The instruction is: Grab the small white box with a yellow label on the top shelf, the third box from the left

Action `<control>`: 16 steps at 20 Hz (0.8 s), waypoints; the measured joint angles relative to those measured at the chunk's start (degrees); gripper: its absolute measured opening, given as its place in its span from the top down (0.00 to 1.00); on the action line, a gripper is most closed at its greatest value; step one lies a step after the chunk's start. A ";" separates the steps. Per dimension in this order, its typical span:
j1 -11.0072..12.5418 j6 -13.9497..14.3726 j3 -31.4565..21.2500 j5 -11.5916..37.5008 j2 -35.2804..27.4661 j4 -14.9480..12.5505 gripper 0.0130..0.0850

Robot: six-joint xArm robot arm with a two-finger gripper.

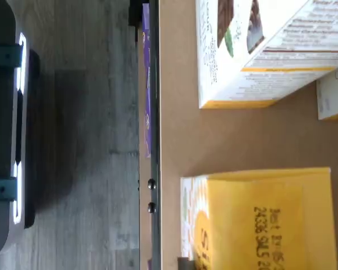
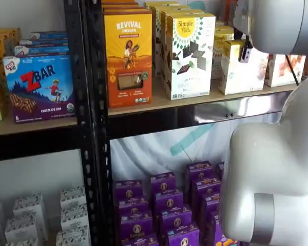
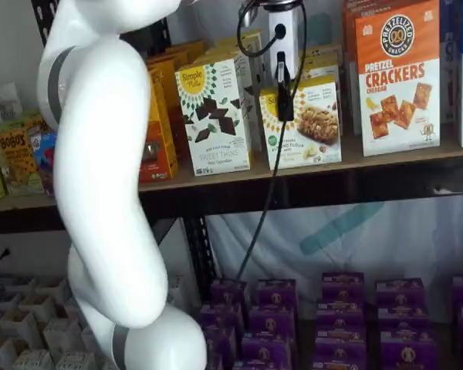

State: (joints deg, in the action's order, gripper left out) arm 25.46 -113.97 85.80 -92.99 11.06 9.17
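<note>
Short white carton, yellow sunburst logo (image 3: pixel 305 123), reads "FLOUR"; neighbouring tall white carton (image 3: pixel 214 116) reads "Simple Mills", "SWEET THINS". Gripper (image 3: pixel 283 92) above carton; opening indeterminable.

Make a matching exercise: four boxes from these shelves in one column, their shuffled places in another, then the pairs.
Things:
1. small white box
2. orange cracker box
3. purple boxes
4. ZBar box

Places:
A. lower level, under the top shelf
B. directly below the end effector
C. left of the black upright, in the neighbouring bay
D. right of the small white box

Pairs: 1-B, 2-D, 3-A, 4-C
</note>
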 joint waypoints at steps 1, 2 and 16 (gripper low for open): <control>0.00 -0.01 -0.13 0.13 0.07 0.05 0.56; 0.01 -0.02 -0.28 0.27 0.17 0.12 0.61; 1.31 -0.74 -0.71 -2.75 1.97 1.45 0.72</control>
State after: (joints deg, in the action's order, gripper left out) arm 26.77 -114.70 85.09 -95.74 13.03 10.62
